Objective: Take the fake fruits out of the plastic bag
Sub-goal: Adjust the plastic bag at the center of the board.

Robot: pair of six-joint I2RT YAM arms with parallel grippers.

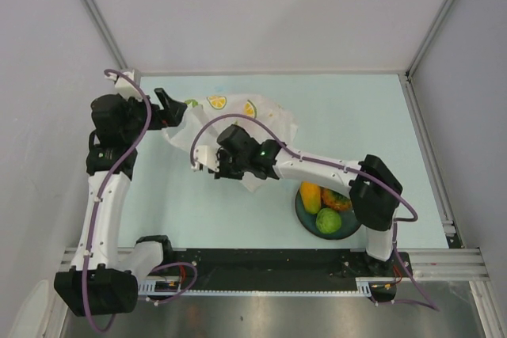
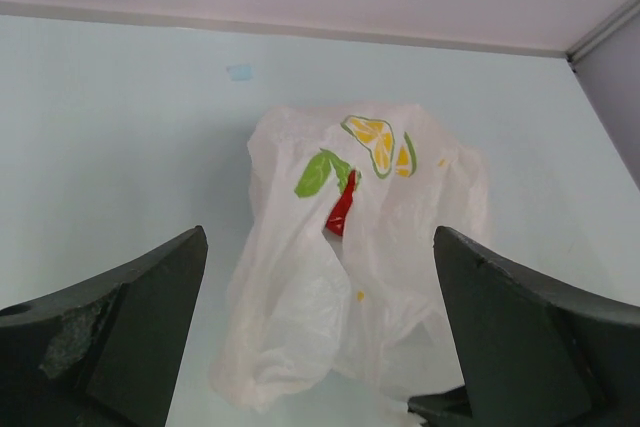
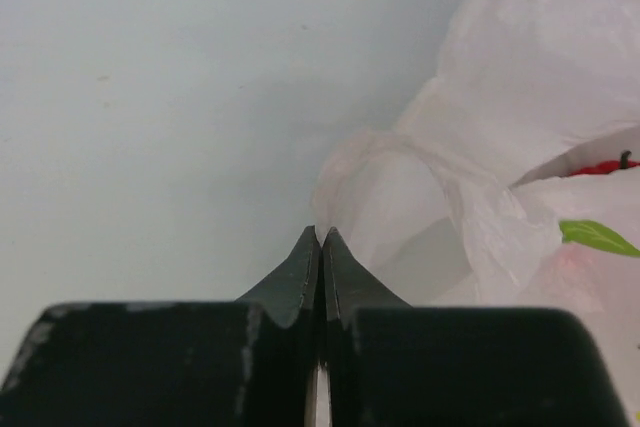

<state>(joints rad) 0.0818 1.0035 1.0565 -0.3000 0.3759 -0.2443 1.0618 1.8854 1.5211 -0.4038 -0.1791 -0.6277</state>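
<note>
Three fake fruits already lie on the dark plate in front of your right arm's base: a yellow-orange mango, a green round fruit and an orange piece, all packed close together. The plastic bag lies crumpled on the table further back and to the left of the plate, with its citrus prints facing up.

Your left gripper has its jaws spread wide. It sits at the bag's left side and looks straight at it. From that wrist camera you can see a red piece through a gap in the film, just under the green leaf print. The fingers frame the bag, but neither one touches it in that view.

Your right arm reaches across the table to the bag's near side. Your right gripper has its jaws pressed together with no gap between them. The tips sit right at a bulging fold of the bag. You cannot tell from the pictures whether any film is pinched between them. To the right in that wrist view, a sliver of red with a dark stem shows in the bag's opening.
</note>
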